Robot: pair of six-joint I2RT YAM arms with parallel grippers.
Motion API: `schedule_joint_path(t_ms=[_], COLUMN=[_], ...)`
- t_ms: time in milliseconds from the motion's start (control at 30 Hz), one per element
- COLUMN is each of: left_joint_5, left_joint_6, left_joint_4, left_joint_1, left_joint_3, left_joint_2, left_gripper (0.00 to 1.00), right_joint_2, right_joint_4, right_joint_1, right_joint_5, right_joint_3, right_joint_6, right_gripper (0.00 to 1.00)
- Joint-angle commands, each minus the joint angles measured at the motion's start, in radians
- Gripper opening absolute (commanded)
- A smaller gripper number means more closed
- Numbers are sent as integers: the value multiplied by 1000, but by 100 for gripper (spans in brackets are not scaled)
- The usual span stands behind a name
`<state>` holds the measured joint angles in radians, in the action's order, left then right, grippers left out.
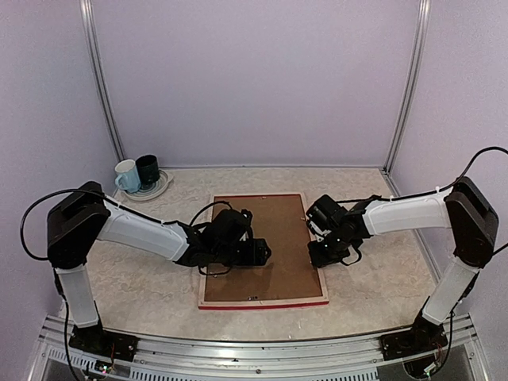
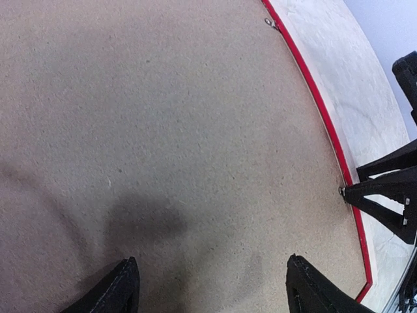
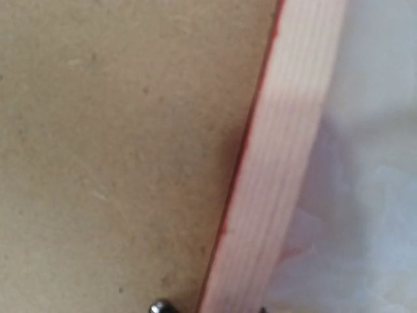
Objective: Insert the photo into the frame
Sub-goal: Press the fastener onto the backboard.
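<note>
Frame [image 1: 262, 302] flat in the middle of the table [image 1: 373, 278], brown backing board [image 1: 274, 238] uppermost, an arm at each side
The frame's red edge and pale wood rail run round the board, its long sides pointing away from the arm bases. The left gripper [image 1: 258, 252] hangs low over the board's left half with its fingers [image 2: 120, 290] spread wide apart and nothing between them. The right gripper [image 1: 319, 255] is down at the frame's right rail, its black tips right at the red edge beside a small metal tab [image 2: 341, 191]; I cannot tell whether its jaws are apart or pinching the rail. At the far left corner, well apart from the frame, a pale mug [image 1: 127, 176] and a dark mug [image 1: 148, 169] stand on a plate [image 1: 161, 189]
</note>
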<state>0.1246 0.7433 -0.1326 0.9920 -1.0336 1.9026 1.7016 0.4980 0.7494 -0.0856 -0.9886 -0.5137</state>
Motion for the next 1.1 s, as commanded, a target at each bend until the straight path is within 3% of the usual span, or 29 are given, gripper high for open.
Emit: schedule_joint_path(t_ms=[0,200,333,433,733,1067], left_joint_5=[36,77,91,103,94,80], left_joint_6=[-30,-49,-49,-39,36,128], left_joint_4=[72,144,201,238,304,362], left_joint_1=[-36,-57,-66,-70,-91,-98], left_joint_3=[-67,-93,-40,25,205,286], left_joint_2=[-86,-177,-244,-294,-421,-448], left_gripper=[80,87,94,99,99,95], right_joint_2=[-47,-122,-180,-227,-281,-276], right_joint_4=[84,108,89,41,-157,-357], right_joint_1=[-9,-10,-11,-16,-27,-29], right_joint_5=[-14,-47,-75,-79,-47,-66], right_joint_3=[-31,-55,-39,-3,117,278], right_joint_6=[22,28,46,71,142,175], right_gripper=[33,59,85,98,99,97])
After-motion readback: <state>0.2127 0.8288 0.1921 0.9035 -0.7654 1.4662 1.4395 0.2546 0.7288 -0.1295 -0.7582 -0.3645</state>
